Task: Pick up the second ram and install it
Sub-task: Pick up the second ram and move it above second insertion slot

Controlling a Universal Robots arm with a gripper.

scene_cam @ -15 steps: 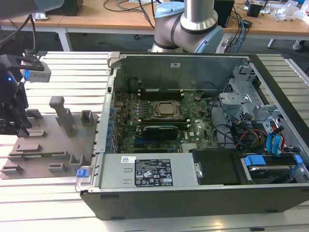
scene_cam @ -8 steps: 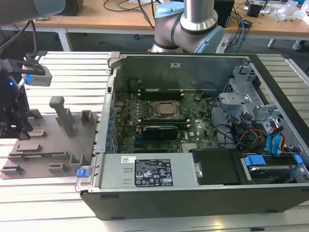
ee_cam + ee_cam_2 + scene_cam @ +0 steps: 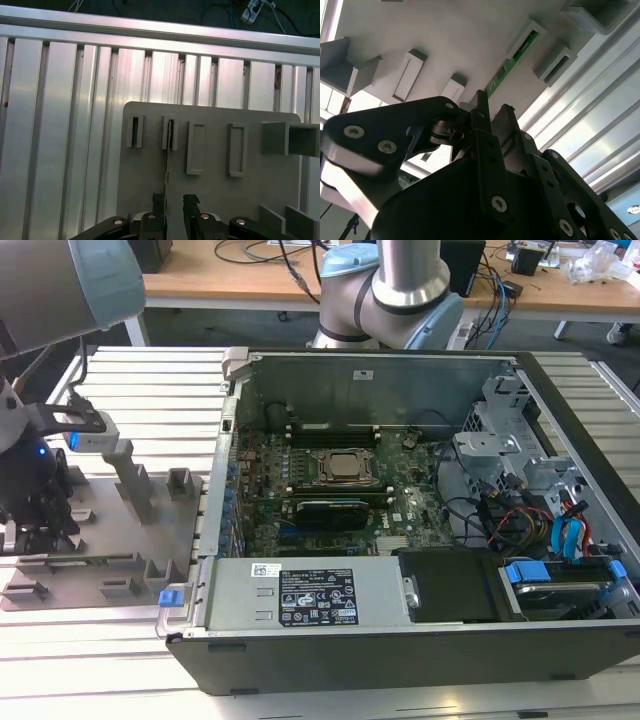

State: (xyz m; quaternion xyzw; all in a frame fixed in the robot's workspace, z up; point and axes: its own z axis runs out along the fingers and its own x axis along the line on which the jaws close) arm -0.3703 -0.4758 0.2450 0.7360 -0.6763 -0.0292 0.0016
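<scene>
Exterior view: bent low with the arm (image 3: 60, 280) over the grey tray (image 3: 100, 550), which lies on the slatted surface (image 3: 130, 380) toward its edge at the exterior view's left, just beside the open computer case (image 3: 420, 640). Well apart from the motherboard (image 3: 400, 500), so judged that no installing has begun.

Second wrist view: poised with the gripper (image 3: 492, 107) right at the second ram (image 3: 512, 57), which stands on edge in slots of the grey tray (image 3: 460, 35).

First wrist view: straddling the second ram (image 3: 166, 170) with the fingers (image 3: 190, 202) apart and a clear gap on one side, so not clamped. Judged early in the task: positioned for the grasp, with closing, lifting, carrying and seating all left to do.
</scene>
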